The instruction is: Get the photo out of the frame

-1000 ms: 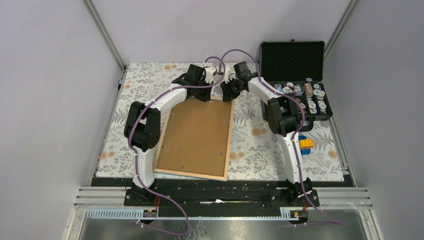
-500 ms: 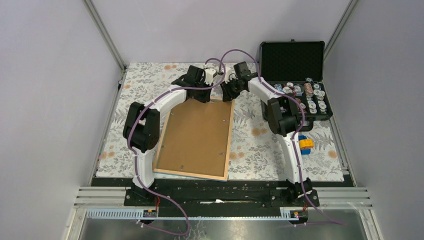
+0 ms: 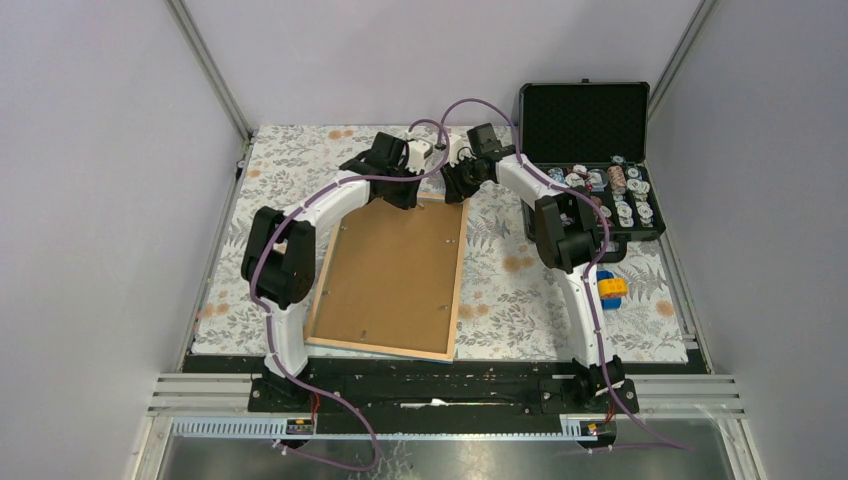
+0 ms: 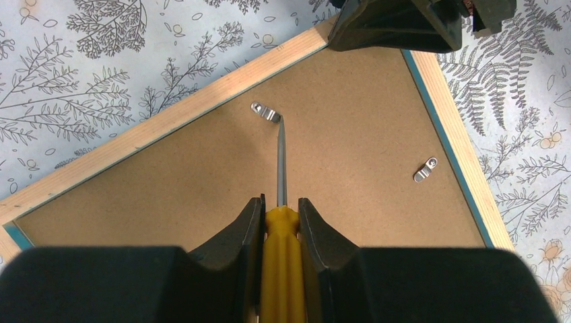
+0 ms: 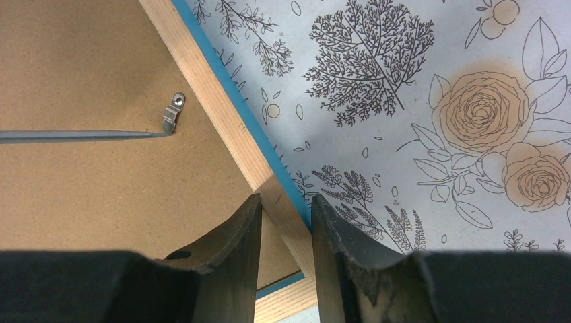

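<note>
Left wrist view: the left gripper is pinched tight on the yellow handle of a screwdriver, with the shaft pointing toward the upper middle of the picture. The tip sits at a small metal clip on the brown backing board; I cannot tell if it is touching or just short. A second clip lies at the right, near the rim.

Right wrist view: the right gripper has its jaws nearly together over the corner rim. I cannot tell if they pinch it or only press on it.

Top external view: the frame lies face down at centre, between the arms, on the floral cloth. Its long axis runs from bottom toward top, leaning slightly right, with the back facing up. The photo is not visible and is presumably under the board.

Risks, as judged:
- The tip skids off the clip and gouges the board, because the blade meets the clip at a shallow angle.
- The frame slides or pivots under the sideways push if the corner hold is weak.
- The board stays trapped if any clip is left unturned.
</note>
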Controlling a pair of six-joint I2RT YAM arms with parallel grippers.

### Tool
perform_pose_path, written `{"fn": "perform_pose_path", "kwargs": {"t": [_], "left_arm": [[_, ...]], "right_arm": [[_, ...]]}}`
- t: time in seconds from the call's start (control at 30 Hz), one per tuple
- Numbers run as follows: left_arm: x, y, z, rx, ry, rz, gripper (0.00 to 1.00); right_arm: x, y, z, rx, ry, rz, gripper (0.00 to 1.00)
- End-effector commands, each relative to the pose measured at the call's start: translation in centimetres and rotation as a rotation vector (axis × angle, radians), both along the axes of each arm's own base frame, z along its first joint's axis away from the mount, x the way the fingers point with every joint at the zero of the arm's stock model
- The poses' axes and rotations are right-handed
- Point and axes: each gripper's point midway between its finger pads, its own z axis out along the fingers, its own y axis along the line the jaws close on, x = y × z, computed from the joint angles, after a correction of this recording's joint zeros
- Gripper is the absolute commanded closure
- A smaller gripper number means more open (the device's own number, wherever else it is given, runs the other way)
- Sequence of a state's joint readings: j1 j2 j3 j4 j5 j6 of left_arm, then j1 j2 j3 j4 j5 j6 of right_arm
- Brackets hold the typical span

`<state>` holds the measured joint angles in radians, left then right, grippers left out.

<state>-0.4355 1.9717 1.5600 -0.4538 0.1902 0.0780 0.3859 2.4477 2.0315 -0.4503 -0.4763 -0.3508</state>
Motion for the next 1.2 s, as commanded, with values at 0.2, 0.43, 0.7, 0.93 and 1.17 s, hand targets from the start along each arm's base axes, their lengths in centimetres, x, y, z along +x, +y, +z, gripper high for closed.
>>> {"fn": "perform_pose_path", "kwargs": {"t": [0.2,0.43,0.7,0.93,1.17], "left_arm": [[-0.8,2.6,2.6,-0.004,0.034,0.064,1.00],[-1.7,3.7,6.6,-0.039,-0.014,-0.003,1.00],[-3.4,12.0,7.1,0.121,0.031,0.035,1.00],[-4.3,16.2,7.0,0.300,0.021,0.077,1.00],[-4.8,17.3,6.4,0.361,0.041,0.084,1.00]], "right_arm": [[-0.8,-0.7,-2.0,-0.031,0.061,-0.032,1.00],[-0.7,-0.8,-1.4,-0.035,0.048,-0.040,1.00],[-1.0,-1.1,-0.1,-0.035,0.028,-0.031,1.00],[-2.0,-1.6,0.4,-0.047,0.037,-0.031,1.00],[-3.0,-2.9,-0.1,-0.092,0.061,-0.068,1.00]]}}
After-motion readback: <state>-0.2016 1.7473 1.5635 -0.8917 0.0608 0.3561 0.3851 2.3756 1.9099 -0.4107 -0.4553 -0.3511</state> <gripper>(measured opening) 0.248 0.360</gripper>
